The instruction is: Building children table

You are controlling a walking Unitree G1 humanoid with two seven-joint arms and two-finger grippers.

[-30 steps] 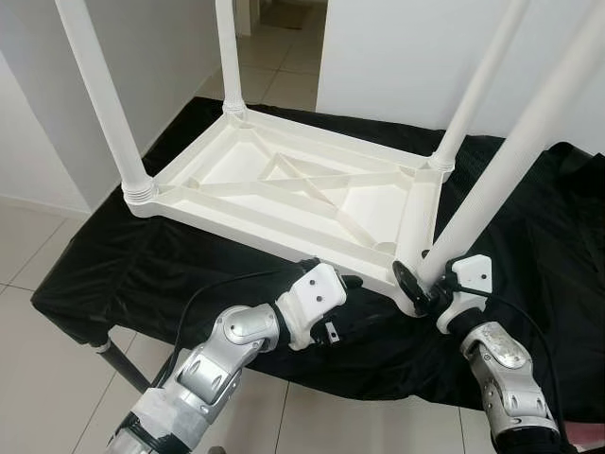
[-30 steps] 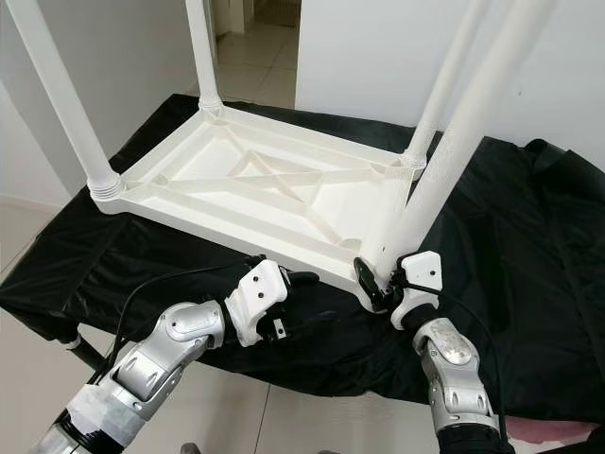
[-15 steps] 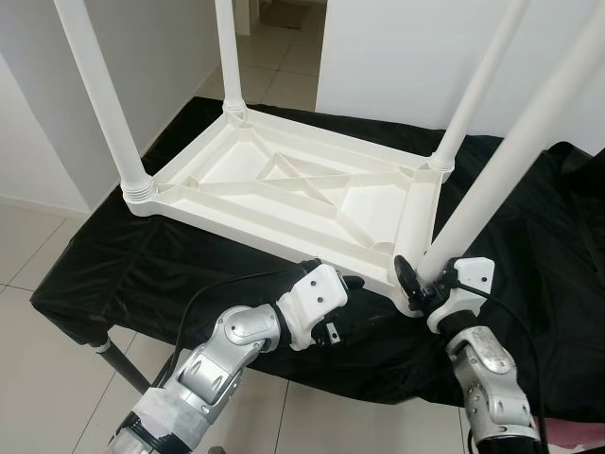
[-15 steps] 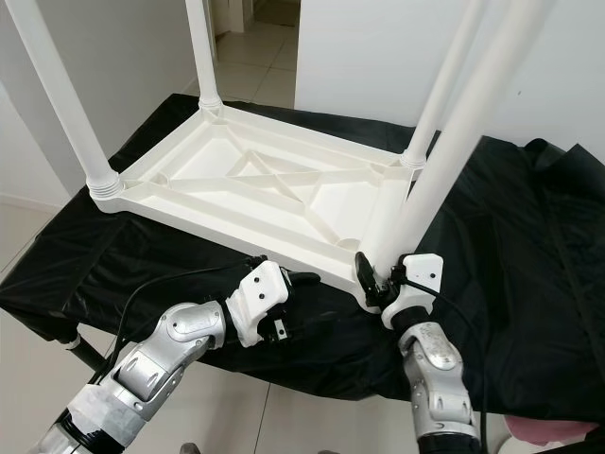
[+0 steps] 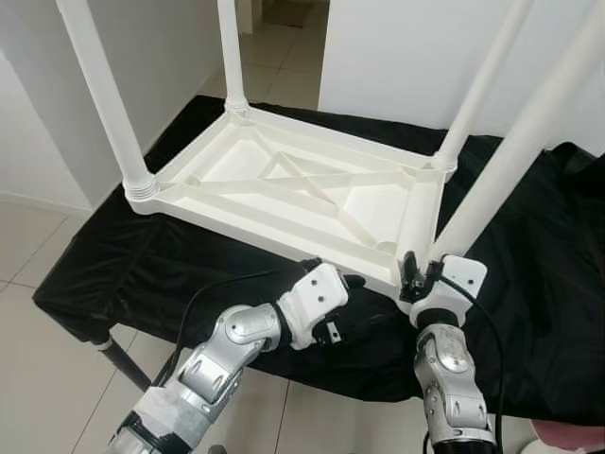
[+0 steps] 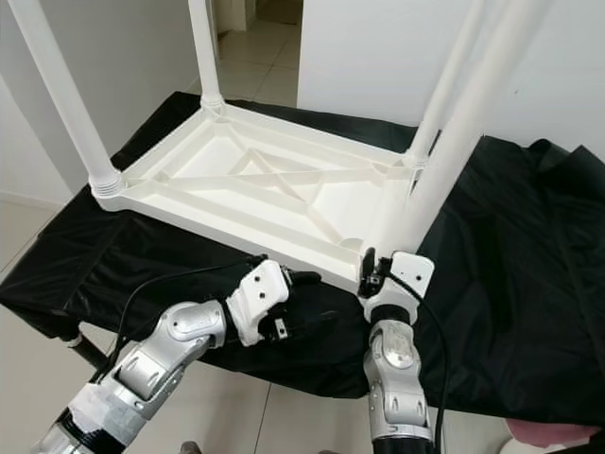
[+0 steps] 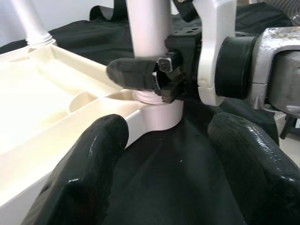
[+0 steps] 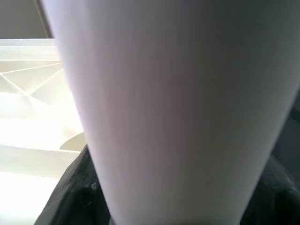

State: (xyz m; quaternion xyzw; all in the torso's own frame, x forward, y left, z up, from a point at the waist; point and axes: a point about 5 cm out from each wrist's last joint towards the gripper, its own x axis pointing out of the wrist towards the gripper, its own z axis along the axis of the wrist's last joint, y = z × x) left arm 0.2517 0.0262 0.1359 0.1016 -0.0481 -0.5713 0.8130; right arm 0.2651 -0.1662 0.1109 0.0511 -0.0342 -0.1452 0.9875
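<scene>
White plastic table top (image 5: 284,194) lies inverted, unmarked; right gripper (image 7: 154,79) clamps the near leg (image 5: 510,161), left gripper (image 7: 164,159) gapes empty.

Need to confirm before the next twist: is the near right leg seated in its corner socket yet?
In: the leg stands with its base in the tabletop corner socket, right gripper clamped round it. Fully screwed home: cannot tell.

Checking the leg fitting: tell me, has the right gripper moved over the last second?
Yes. The right gripper swung leftward around the near leg, toward the tabletop's corner; its wrist now sits beneath.
</scene>
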